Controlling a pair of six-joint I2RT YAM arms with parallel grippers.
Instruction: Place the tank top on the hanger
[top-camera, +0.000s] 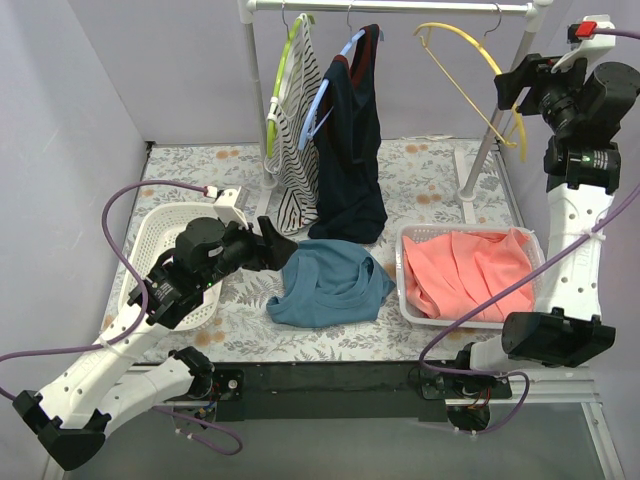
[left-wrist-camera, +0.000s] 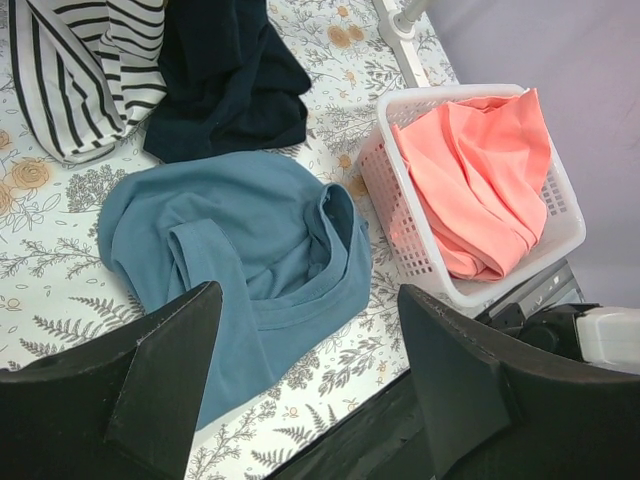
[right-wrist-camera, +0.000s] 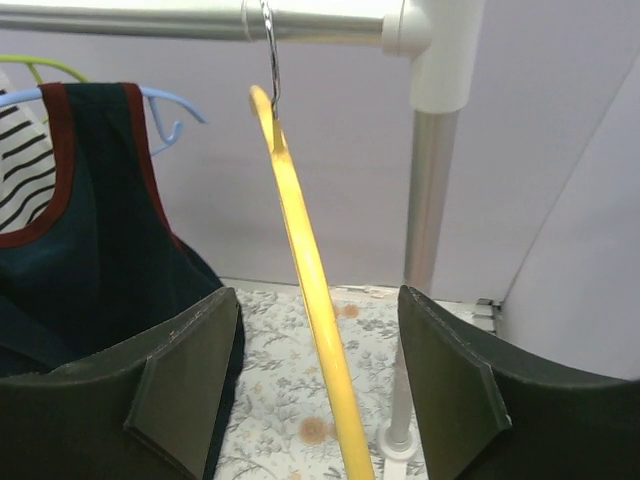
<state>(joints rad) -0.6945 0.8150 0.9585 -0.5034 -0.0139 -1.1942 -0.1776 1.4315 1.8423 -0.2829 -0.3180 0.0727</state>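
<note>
Over floral tablecloth (left-wrist-camera: 50, 262), left hand (left-wrist-camera: 310, 300) gapes above tank top (left-wrist-camera: 240, 235); right hand (right-wrist-camera: 318, 300), wide, straddles hanger (right-wrist-camera: 293, 200).

Around the tank top (top-camera: 330, 285), bare table (top-camera: 250, 335) lies open at 6 o'clock, while the navy garment (top-camera: 350, 150) hangs down at 12, the pink-filled basket (top-camera: 407, 280) walls off 3, and the left gripper (top-camera: 283, 247) crowds 10.

The tank top (top-camera: 330, 283), plain teal-blue and sleeveless, lay crumpled in a loose heap on the floral table (top-camera: 430, 190), its straps and neckline folded in on themselves. The hanger (right-wrist-camera: 303, 255), thin, bright yellow and curved, hung bare by its metal hook from the rail (top-camera: 400, 8), one arm slanting down.
</note>
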